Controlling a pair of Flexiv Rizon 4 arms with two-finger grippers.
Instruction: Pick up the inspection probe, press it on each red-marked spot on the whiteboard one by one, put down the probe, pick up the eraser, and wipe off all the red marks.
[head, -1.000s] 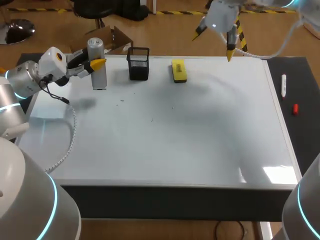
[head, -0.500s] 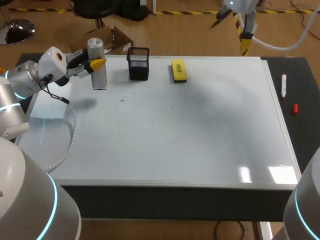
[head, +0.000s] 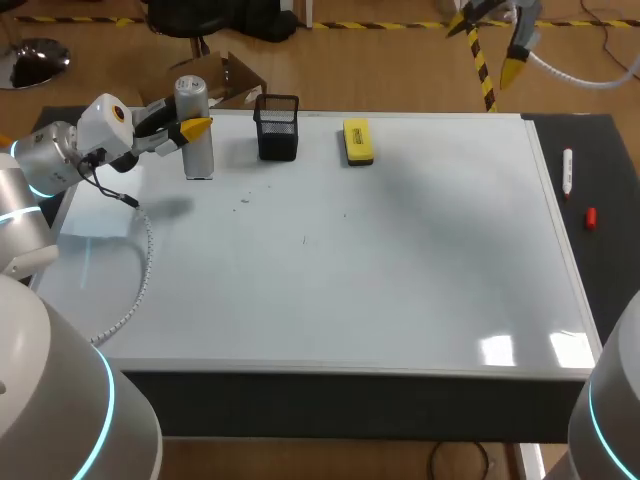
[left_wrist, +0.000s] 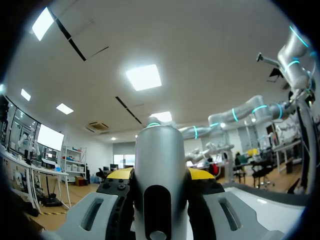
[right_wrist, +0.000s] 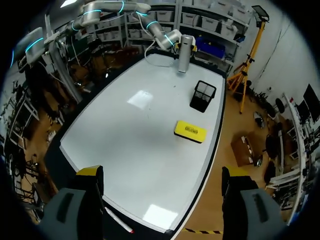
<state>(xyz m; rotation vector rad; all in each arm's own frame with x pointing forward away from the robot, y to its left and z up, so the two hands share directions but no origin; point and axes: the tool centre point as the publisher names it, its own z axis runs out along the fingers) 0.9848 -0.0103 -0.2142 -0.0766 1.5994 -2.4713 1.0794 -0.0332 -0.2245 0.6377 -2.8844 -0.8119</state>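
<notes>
At the upper left of the frame in the head view, the left gripper (head: 195, 128) is clamped on the inspection probe (head: 200, 158). The probe is a silver cylinder held upright, its foot clear of the whiteboard (head: 400, 280). The left wrist view shows it squeezed between both yellow tips. At the upper right, the right gripper (head: 487, 45) hangs beyond the board's far edge, fingers spread wide and holding nothing. The yellow eraser (head: 357, 140) lies near the top centre, well apart from both grippers, to the right of a black mesh cup (head: 278, 130).
</notes>
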